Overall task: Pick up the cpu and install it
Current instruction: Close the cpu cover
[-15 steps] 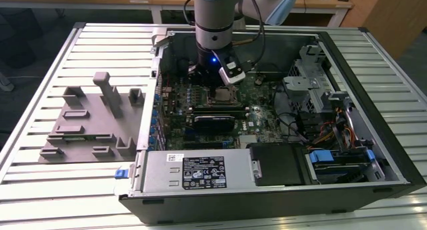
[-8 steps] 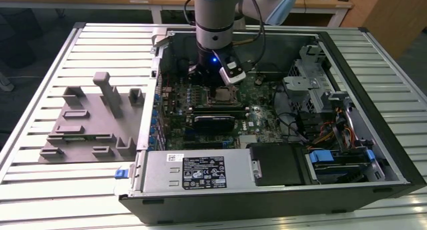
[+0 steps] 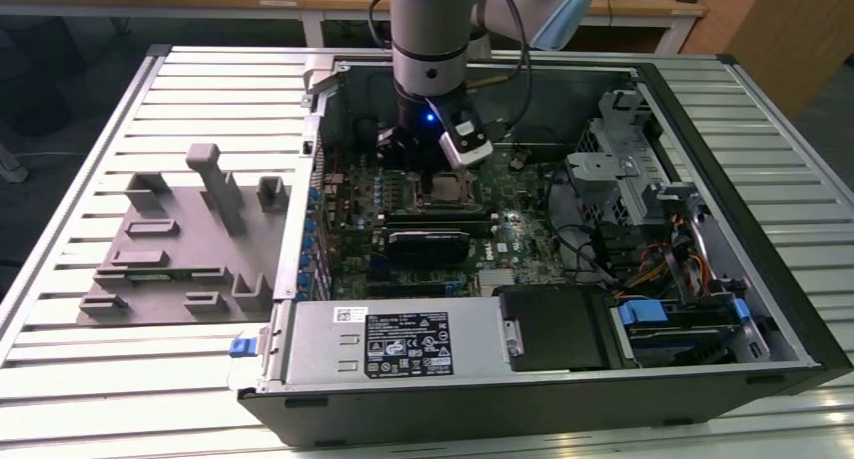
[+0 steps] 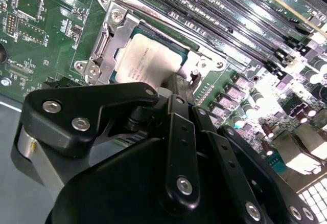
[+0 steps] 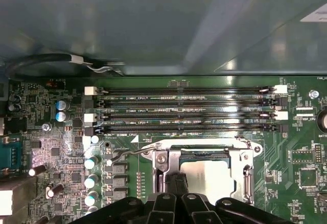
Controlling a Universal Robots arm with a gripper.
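Note:
The cpu point(image 4: 145, 60), a flat square chip with a shiny silver-grey top, lies flat inside the metal-framed socket point(image 4: 110, 35) on the green motherboard. It also shows in the first wrist view as the cpu point(image 5: 207, 179), and from outside as the cpu point(image 3: 442, 189) within the open computer case. My gripper point(image 3: 427, 169) hangs straight down over the socket. Its black fingers point(image 5: 175, 185) stand close together at one edge of the chip, with nothing held between them. The gripper's linkages point(image 4: 179, 147) hide the near part of the socket.
Several long memory slots point(image 5: 184, 109) run beside the socket. The case walls point(image 3: 320, 129), the drive cage point(image 3: 627, 169) and the power supply point(image 3: 387, 339) box in the board. A grey holder block set point(image 3: 187, 239) sits on the slatted table at the exterior view's left.

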